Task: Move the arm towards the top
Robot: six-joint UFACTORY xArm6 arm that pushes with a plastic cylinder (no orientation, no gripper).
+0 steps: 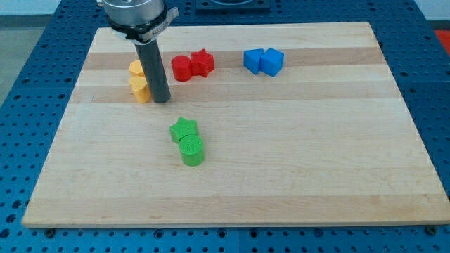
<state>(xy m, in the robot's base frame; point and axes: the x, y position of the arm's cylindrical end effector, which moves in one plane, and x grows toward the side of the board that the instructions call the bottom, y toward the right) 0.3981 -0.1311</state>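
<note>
My tip (161,100) rests on the wooden board (281,154) at the view's upper left. It stands just right of two yellow blocks, one at the front (140,89) and one behind (136,69), and seems to touch the front one. A red round block (182,68) and a red star block (202,62) sit to the upper right of the tip. A green star block (183,129) and a green round block (193,150) lie below the tip. Two blue blocks, left (252,60) and right (271,62), sit touching at the top middle.
The board lies on a blue perforated table (28,105). The arm's metal flange (137,15) hangs over the board's top left edge.
</note>
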